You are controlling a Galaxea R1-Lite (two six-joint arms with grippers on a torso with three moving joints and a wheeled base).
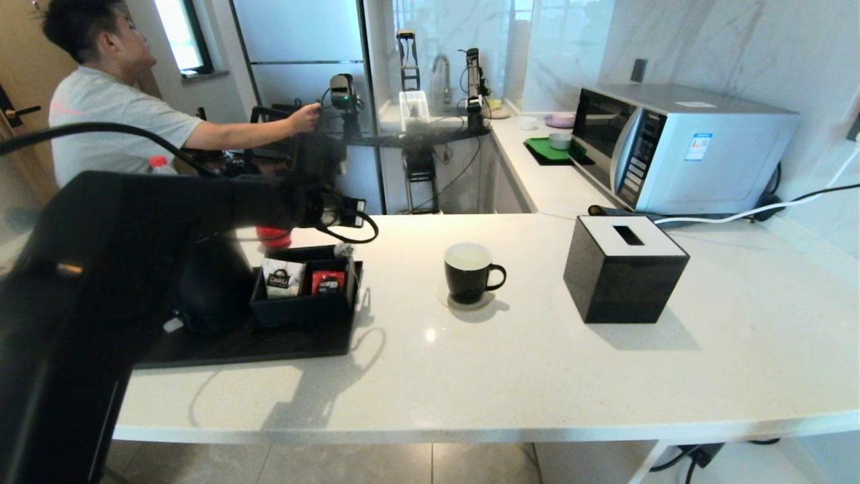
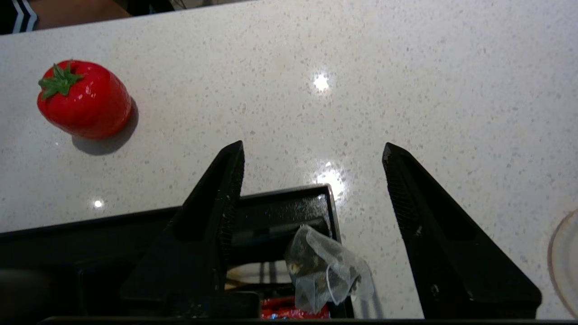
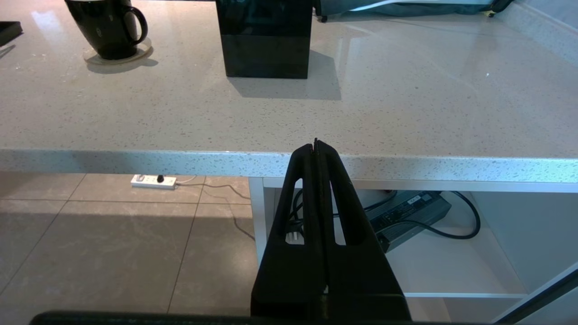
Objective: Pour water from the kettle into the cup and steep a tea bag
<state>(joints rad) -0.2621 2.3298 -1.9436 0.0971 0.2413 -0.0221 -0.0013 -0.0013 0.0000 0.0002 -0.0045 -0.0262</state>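
Note:
The tea bag (image 2: 325,271), a small pale mesh pouch, leans on the corner of a black organiser box (image 2: 289,203). My left gripper (image 2: 311,151) hangs open above that corner. The pouch sits low between its fingers (image 2: 226,189) and touches neither. In the head view the tea bag (image 1: 344,251) is a pale speck at the box's right end. The cup (image 1: 468,272), a black mug with a white inside, stands on a clear coaster mid-counter, right of the box. The kettle (image 1: 215,296) is a dark body on the tray, mostly hidden behind my left arm. My right gripper (image 3: 316,143) is shut and empty, parked below the counter's front edge.
The box holds a white CHALI sachet (image 1: 283,279) and a red sachet (image 1: 328,282) and stands on a black tray (image 1: 269,343). A red tomato-shaped object (image 2: 83,99) lies behind it. A black tissue box (image 1: 625,269) is right of the cup, a microwave (image 1: 678,148) behind. A person (image 1: 101,114) stands at back left.

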